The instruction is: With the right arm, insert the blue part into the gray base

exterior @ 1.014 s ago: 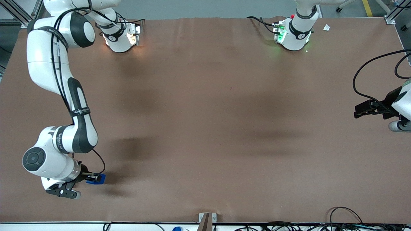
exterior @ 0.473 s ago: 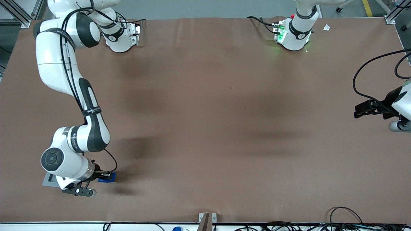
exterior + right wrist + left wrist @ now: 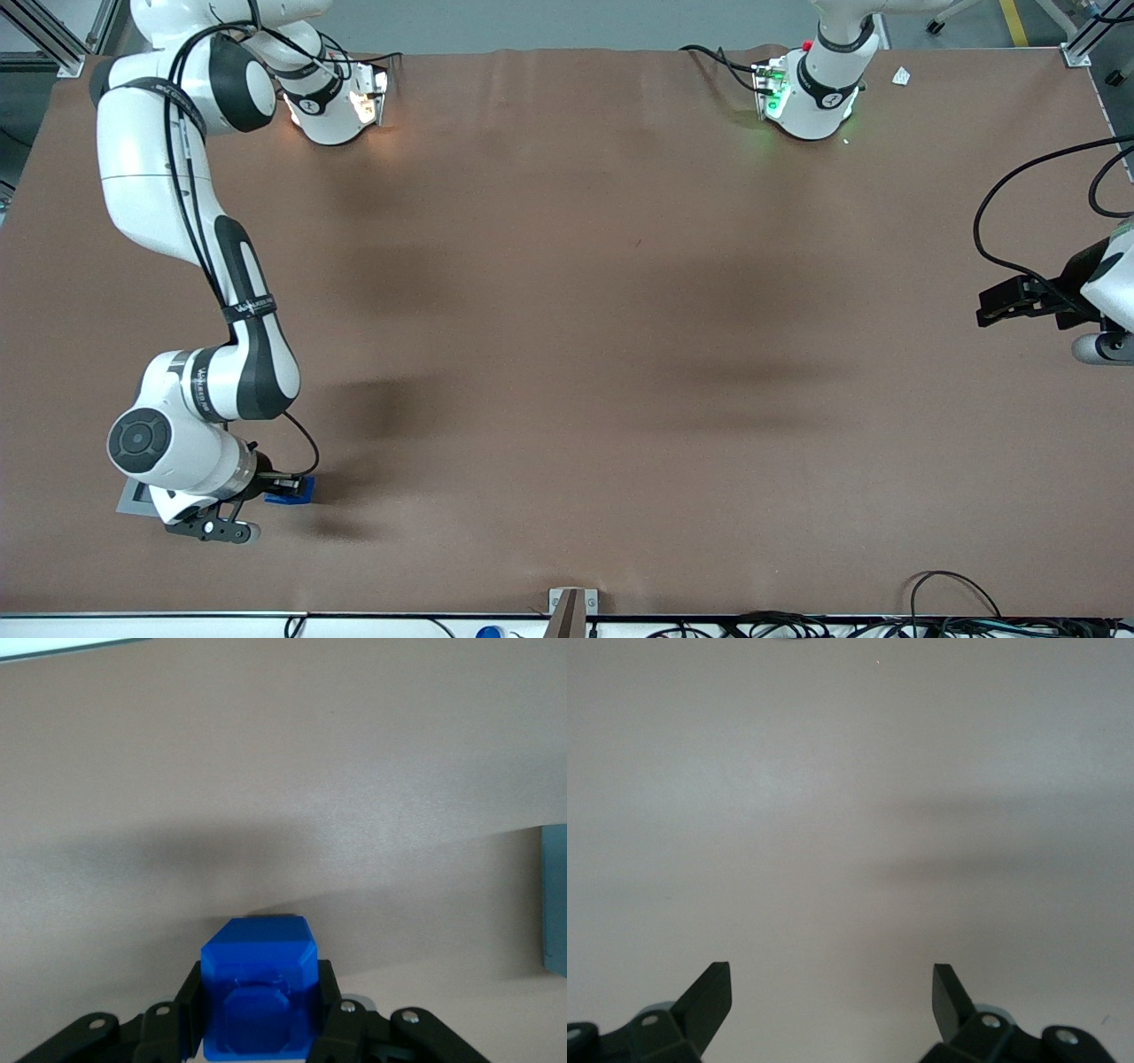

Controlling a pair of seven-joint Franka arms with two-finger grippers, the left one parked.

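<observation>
Blue part (image 3: 258,997) is already picked up — clamped between the fingers of the right arm's gripper (image 3: 285,488) above the table (image 3: 567,354), just beside the gray base (image 3: 133,497) — so alignment over the socket and insertion remain, I judge.

Two dark fingertips (image 3: 709,997) over the bare table (image 3: 850,815).

I see the gripper (image 3: 282,486) at my working arm's end of the table (image 3: 567,354), close to the front camera, closed around the blue part (image 3: 296,492); the gray base (image 3: 135,496) sits on the table just beside it, partly under the right arm (image 3: 177,434), apart from the part.
</observation>
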